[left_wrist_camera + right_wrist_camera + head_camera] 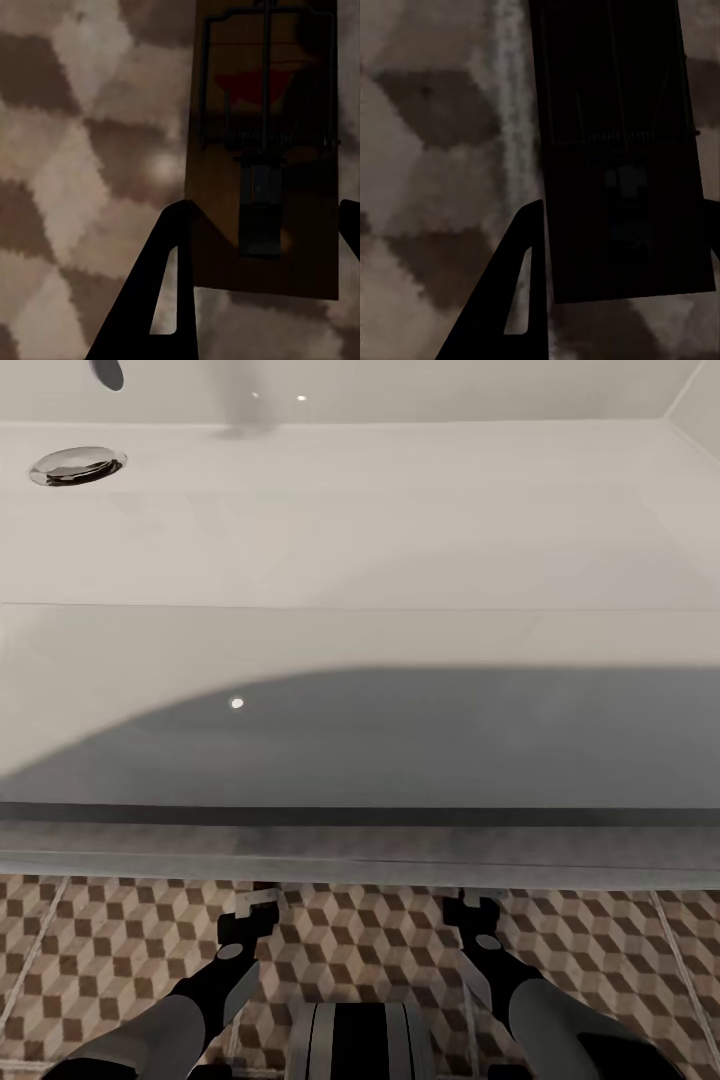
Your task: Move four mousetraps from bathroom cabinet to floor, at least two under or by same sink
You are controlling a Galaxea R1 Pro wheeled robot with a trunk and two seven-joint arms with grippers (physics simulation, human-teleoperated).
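A tan mousetrap [262, 150] with dark wire and a red spot sits between the fingers of my left gripper [264, 210], close above the cube-patterned bathroom floor [67, 187]. A second mousetrap [619, 150], dark in shadow, is held the same way in my right gripper [624, 210] over the floor [435, 150]. In the head view both grippers, left [255, 905] and right [470, 910], reach low to the front edge of the white sink [360, 510], which spreads right in front of me. The cabinet is out of view.
The sink's chrome drain [77, 465] lies at the far left and a dark tap spout [107, 372] pokes in at the top. Patterned floor tiles [100, 960] show below the sink's front edge, on both sides of my trunk [360, 1040].
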